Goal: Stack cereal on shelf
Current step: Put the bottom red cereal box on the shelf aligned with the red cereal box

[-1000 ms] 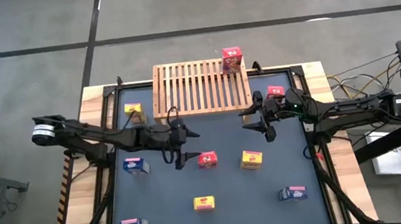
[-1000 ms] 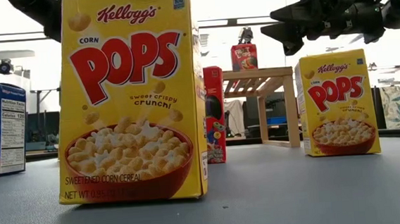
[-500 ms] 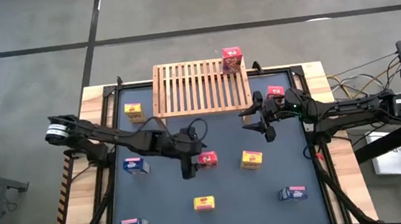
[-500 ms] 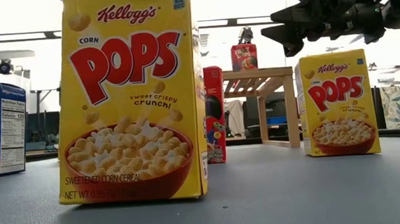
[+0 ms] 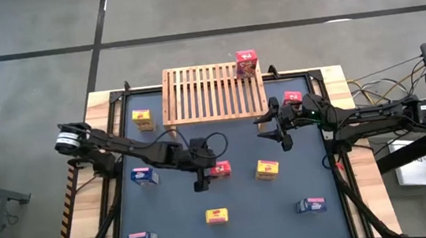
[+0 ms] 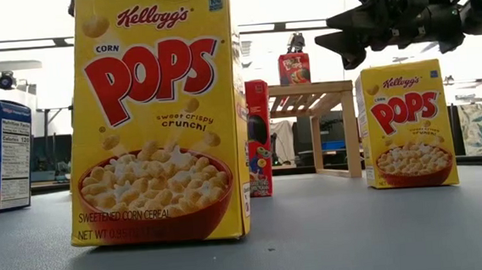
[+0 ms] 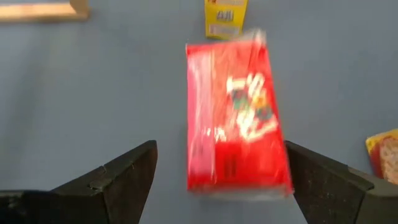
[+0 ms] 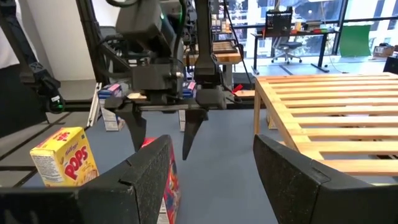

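Two claws work over the table (image 5: 246, 210); the left claw (image 5: 201, 176), fingers spread wide, hangs just above a red cereal box (image 5: 220, 169) lying between them; the right claw (image 5: 271, 133), also spread, hovers near the shelf (image 5: 212, 92), another red box (image 5: 246, 62) standing on its far corner.

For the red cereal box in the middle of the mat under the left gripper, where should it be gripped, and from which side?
Judging by the left wrist view, the red cereal box lies between the open fingers of the left gripper, which looks down on it. Best to come from above and close on its two long narrow sides, near mid-length: they are flat and parallel. The right gripper waits open in front of the shelf.
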